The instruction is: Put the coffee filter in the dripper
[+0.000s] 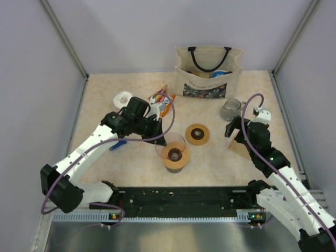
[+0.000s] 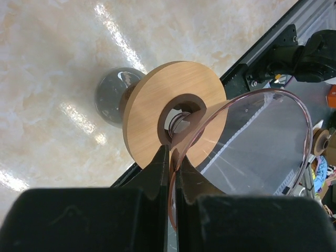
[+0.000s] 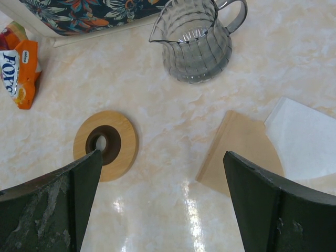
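The left gripper [image 2: 172,167] is clenched on the rim of the dripper [image 1: 173,153] at the near middle, while the right gripper [image 3: 161,157] hangs released above the coffee filter [image 3: 239,155], which lies flat on the right and is not yet picked up.

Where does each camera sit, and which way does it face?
Top external: above and behind the bases, facing down at the table; left arm and right arm show.
Left wrist: on that arm, facing along the left gripper, shut on the dripper rim.
Right wrist: facing down past the open right gripper at the wooden ring and brown filter.
Shared: top and right wrist both show the wooden ring.
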`<state>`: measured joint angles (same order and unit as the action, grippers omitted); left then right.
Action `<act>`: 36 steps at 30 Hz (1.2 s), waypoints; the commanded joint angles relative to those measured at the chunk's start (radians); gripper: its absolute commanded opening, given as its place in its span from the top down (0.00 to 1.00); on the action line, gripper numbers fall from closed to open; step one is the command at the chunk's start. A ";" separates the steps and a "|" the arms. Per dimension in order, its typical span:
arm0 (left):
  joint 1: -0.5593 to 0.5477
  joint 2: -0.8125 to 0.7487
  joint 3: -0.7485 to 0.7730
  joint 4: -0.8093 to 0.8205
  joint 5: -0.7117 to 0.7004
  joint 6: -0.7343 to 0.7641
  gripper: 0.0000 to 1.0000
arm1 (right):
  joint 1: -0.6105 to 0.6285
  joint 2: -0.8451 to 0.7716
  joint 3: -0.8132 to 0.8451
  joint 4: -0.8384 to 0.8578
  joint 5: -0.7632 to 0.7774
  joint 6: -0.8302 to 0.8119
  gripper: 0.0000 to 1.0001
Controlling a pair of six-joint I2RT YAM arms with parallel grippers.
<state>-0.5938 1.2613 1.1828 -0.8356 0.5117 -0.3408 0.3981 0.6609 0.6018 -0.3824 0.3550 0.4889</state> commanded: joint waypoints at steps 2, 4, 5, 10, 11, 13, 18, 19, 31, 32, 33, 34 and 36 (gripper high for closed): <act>-0.011 0.003 -0.028 0.053 -0.013 -0.009 1.00 | -0.005 -0.018 -0.004 0.036 0.016 -0.015 0.02; -0.012 0.013 -0.026 0.044 -0.028 -0.009 1.00 | -0.005 -0.018 -0.004 0.036 0.018 -0.016 0.02; -0.014 0.018 -0.026 0.044 -0.029 -0.007 1.00 | -0.005 -0.018 -0.004 0.034 0.016 -0.016 0.02; -0.040 0.038 0.001 -0.005 -0.114 0.005 1.00 | -0.005 -0.018 -0.002 0.036 0.018 -0.016 0.02; -0.050 0.041 0.003 -0.014 -0.134 0.006 1.00 | -0.004 -0.020 -0.002 0.036 0.016 -0.016 0.02; -0.069 0.044 0.000 -0.016 -0.154 0.016 1.00 | -0.004 -0.021 -0.004 0.036 0.019 -0.015 0.02; -0.106 0.041 -0.018 -0.008 -0.213 0.039 1.00 | -0.005 -0.021 -0.004 0.036 0.024 -0.015 0.02; -0.107 0.039 -0.025 -0.008 -0.214 0.039 1.00 | -0.005 -0.020 -0.004 0.036 0.022 -0.016 0.02; -0.166 0.050 -0.068 -0.028 -0.369 0.051 1.00 | -0.005 -0.029 -0.002 0.034 0.036 -0.015 0.02; -0.173 0.052 -0.072 -0.028 -0.380 0.051 1.00 | -0.004 -0.027 -0.004 0.034 0.038 -0.016 0.02; -0.181 0.056 -0.074 -0.030 -0.397 0.051 1.00 | -0.005 -0.030 -0.002 0.036 0.038 -0.015 0.02; -0.187 0.055 -0.074 -0.031 -0.406 0.054 1.00 | -0.005 -0.032 -0.004 0.034 0.039 -0.015 0.02; -0.198 0.055 -0.084 -0.025 -0.417 0.059 1.00 | -0.005 -0.032 -0.004 0.034 0.044 -0.016 0.02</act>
<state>-0.7658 1.2720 1.1687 -0.7822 0.2882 -0.3489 0.3981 0.6468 0.6018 -0.3824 0.3729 0.4889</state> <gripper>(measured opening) 0.059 0.982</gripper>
